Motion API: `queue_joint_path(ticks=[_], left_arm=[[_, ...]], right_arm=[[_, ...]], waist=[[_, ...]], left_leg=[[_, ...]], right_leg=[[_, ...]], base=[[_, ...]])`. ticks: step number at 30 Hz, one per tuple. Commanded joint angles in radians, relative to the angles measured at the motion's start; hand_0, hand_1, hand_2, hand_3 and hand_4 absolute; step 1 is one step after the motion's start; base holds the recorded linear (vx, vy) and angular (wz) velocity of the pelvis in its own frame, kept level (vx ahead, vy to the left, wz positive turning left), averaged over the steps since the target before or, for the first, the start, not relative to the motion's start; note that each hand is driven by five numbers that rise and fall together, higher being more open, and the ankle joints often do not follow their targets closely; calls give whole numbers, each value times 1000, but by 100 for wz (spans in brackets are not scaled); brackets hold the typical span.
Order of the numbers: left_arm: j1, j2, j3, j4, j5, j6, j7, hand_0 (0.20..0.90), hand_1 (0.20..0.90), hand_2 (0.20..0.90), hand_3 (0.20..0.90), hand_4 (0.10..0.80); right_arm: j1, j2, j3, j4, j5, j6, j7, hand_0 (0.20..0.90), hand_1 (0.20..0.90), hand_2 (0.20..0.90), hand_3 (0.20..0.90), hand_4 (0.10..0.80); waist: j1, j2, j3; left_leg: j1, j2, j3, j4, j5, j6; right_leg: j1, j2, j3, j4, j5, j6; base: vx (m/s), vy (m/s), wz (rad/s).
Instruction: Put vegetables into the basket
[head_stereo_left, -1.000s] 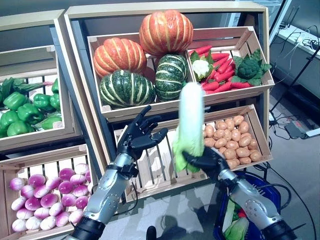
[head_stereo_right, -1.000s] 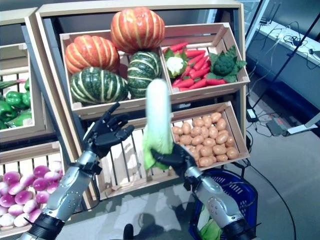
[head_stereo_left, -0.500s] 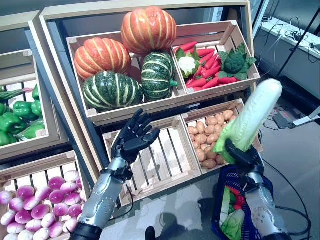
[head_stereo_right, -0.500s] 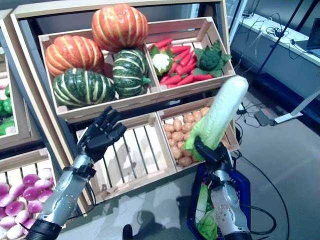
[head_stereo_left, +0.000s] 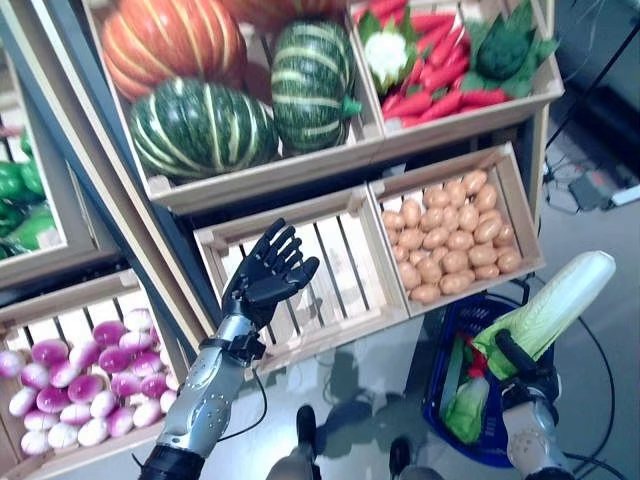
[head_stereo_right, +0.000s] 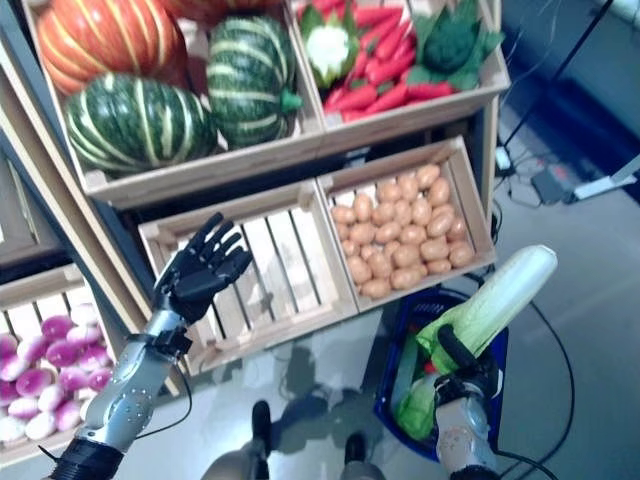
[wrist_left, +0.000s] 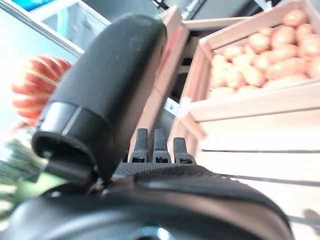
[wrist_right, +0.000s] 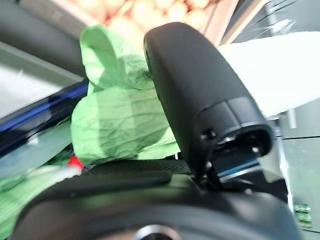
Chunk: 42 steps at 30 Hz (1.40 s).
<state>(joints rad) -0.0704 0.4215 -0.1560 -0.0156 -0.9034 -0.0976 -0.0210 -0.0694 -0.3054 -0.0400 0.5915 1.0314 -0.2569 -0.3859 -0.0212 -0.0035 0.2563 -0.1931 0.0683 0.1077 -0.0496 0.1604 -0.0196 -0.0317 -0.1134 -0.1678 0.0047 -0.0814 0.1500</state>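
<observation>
The wooden shelving (head_stereo_left: 120, 200) fills most of the head views, its crates holding pumpkins (head_stereo_left: 200, 125) at about eleven o'clock, red peppers (head_stereo_left: 440, 75) with greens at one o'clock, small potatoes (head_stereo_left: 450, 240) toward three o'clock and purple-white turnips (head_stereo_left: 75, 385) at eight o'clock; the slatted crate (head_stereo_left: 330, 275) at the centre is bare. On the floor at five o'clock stands the blue basket (head_stereo_left: 440, 350), already holding some green and red produce. The right hand (head_stereo_left: 520, 365) is clamped round the leafy green base of a long cabbage (head_stereo_left: 555, 300), which it holds directly above the basket; the right wrist view shows the thumb curled across the crumpled leaves. The cabbage's long axis runs up toward two o'clock, pale tip highest, leafy end lowest and nearest the basket's opening. The left hand (head_stereo_left: 270, 270) hangs in front of the bare crate at about nine o'clock of the basket, fingers spread and holding nothing, well apart from the cabbage. The drop is likely the right hand's job: lowering leaf-end first, then releasing.
</observation>
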Motion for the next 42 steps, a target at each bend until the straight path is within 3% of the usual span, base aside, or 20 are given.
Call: queue_joint_path(ticks=[1, 5, 8, 19, 29, 34, 35, 42], left_arm=[[-145, 26, 20, -44, 37, -177, -12, 900, 900, 900, 900, 800], [-198, 31, -4, -45, 69, -236, -12, 900, 900, 900, 900, 800], [-269, 18, -23, -41, 114, -252, -8, 900, 900, 900, 900, 800], [-435, 27, -48, 3, 153, -318, 84, 900, 900, 900, 900, 800], [-499, 39, -33, -1, 185, -328, 130, 900, 900, 900, 900, 800], [-497, 41, -33, -6, 198, -329, 138, 900, 900, 900, 900, 800], [-491, 40, -36, -8, 200, -332, 142, 900, 900, 900, 900, 800], [-481, 49, -40, -28, 201, -326, 151, 900, 900, 900, 900, 800]], right_arm=[[-129, -99, -57, -34, 90, -178, 104, 300, 300, 300, 300, 400], [-193, -117, -51, -2, 151, -182, 167, 300, 300, 300, 300, 400], [-264, -135, -55, 46, 263, -166, 250, 300, 300, 300, 300, 400], [-451, -150, -69, 238, 458, -44, 378, 300, 300, 300, 300, 400], [-505, -186, -145, 361, 528, -12, 285, 300, 300, 300, 300, 400], [-488, -185, -149, 354, 517, -1, 252, 300, 300, 300, 300, 400], [-481, -186, -149, 354, 516, 10, 246, 300, 300, 300, 300, 400], [-469, -217, -114, 398, 414, 152, 214, 300, 300, 300, 300, 400]], waist=[[36, 7, 75], [43, 11, 143], [52, 8, 179], [53, 35, 221], [43, 55, 258], [36, 59, 263], [35, 60, 264], [39, 61, 264]], left_leg=[[-81, 43, -40, 221, -158, -57], [-236, 26, -51, 389, -202, -42], [-366, 11, -70, 545, -255, -30], [-592, -16, -66, 902, -418, 5], [-733, -21, -65, 1097, -485, 27], [-753, -25, -67, 1117, -503, 21], [-772, -24, -63, 1116, -481, 26], [-799, -21, -67, 1133, -499, 22]], right_leg=[[-189, -15, 20, 195, 41, -82], [-342, -24, 26, 369, 1, -96], [-466, -56, 31, 528, -41, -104], [-724, -98, 71, 903, -160, -117], [-885, -103, 106, 1086, -197, -122], [-904, -91, 117, 1107, -212, -114], [-921, -93, 113, 1105, -193, -122], [-948, -89, 118, 1115, -201, -114]], base=[[-196, -38, 9], [-209, -12, 10], [-188, 2, 11], [-64, 34, 5], [3, 16, -4], [26, -4, -2], [0, 0, 0], [45, -28, -1]])
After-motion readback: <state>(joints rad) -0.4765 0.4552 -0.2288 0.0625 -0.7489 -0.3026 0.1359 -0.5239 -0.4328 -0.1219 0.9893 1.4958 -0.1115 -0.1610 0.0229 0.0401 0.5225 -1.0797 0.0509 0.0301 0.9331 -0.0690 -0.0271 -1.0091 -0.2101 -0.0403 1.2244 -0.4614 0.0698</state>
